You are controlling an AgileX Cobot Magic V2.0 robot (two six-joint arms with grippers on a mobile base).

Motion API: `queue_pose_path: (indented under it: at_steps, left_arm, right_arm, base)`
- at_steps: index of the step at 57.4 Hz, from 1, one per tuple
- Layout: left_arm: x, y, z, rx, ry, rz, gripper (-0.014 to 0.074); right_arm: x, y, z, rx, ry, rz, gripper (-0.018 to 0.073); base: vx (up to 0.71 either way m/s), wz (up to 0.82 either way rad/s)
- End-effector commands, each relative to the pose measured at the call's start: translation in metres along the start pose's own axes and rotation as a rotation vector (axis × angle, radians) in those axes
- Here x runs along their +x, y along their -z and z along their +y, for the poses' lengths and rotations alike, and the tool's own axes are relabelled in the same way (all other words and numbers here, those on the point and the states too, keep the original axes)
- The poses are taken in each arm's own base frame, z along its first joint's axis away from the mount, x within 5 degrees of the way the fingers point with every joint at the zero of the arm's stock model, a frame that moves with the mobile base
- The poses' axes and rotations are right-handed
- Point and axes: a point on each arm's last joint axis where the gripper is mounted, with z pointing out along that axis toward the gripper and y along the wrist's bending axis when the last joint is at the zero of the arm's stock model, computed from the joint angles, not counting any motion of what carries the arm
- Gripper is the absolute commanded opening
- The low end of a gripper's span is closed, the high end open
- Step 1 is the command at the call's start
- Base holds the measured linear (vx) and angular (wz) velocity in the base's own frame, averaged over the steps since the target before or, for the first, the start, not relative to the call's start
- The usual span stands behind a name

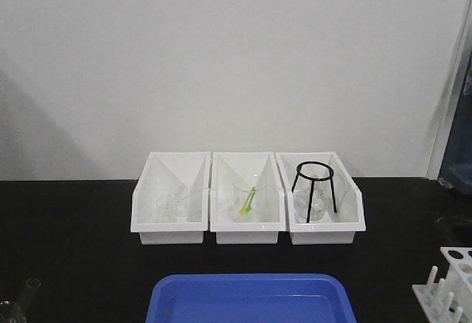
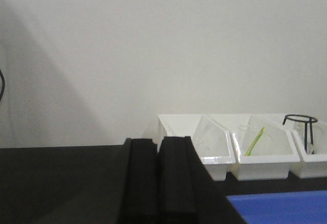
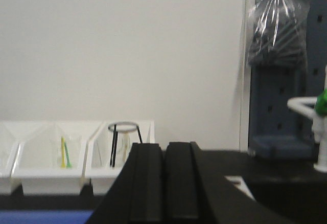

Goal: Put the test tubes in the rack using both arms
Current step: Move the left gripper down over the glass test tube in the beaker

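Note:
A clear test tube pokes up at the bottom left corner of the front view, beside a glass beaker rim. The white rack, with holes on top and upright pegs, stands at the bottom right corner on the black table. Neither arm shows in the front view. In the left wrist view my left gripper is shut, its black fingers pressed together with nothing between them. My right gripper is likewise shut and empty in the right wrist view. Both point toward the back wall.
Three white bins stand in a row at the back of the table, holding glassware, a yellow-green stick and a black wire tripod. A blue tray lies at the front middle. A blue-grey stand is at the right.

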Motion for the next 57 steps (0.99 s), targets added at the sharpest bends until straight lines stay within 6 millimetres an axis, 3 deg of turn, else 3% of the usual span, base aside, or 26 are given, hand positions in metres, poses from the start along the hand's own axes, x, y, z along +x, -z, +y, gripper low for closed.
queue_pose_path:
  at_steps: [1, 12, 22, 35, 45, 57]
  left_arm:
    - [-0.054, -0.002, -0.006, 0.012, 0.018, -0.179, -0.002]
    - [-0.127, -0.034, -0.016, 0.013, -0.048, -0.167, -0.002]
    - [-0.162, -0.081, -0.021, 0.007, -0.099, -0.122, -0.002]
    - [-0.158, -0.115, -0.02, 0.001, -0.104, -0.045, -0.0018]
    - [-0.152, -0.12, -0.02, 0.0, -0.106, -0.001, 0.0008]
    - [-0.152, -0.119, -0.02, 0.004, -0.196, 0.003, 0.0139]
  right_arm:
    - [-0.057, -0.002, 0.0, 0.001, 0.018, -0.185, -0.0007]
    - [-0.124, -0.04, -0.001, 0.005, 0.06, -0.185, -0.0007]
    - [-0.148, -0.092, -0.001, 0.003, 0.068, -0.149, -0.0007]
    - [-0.139, -0.129, -0.001, -0.001, 0.056, -0.116, -0.0007]
    - [-0.135, -0.133, -0.001, -0.002, 0.066, -0.09, -0.0003]
    - [-0.134, -0.134, -0.001, -0.002, 0.067, -0.085, 0.0062]
  base:
    - [0.0, 0.0]
    - [0.0, 0.0]
    - [0.0, 0.0]
    - [0.0, 0.0]
    - [0.0, 0.0]
    - [0.0, 0.0]
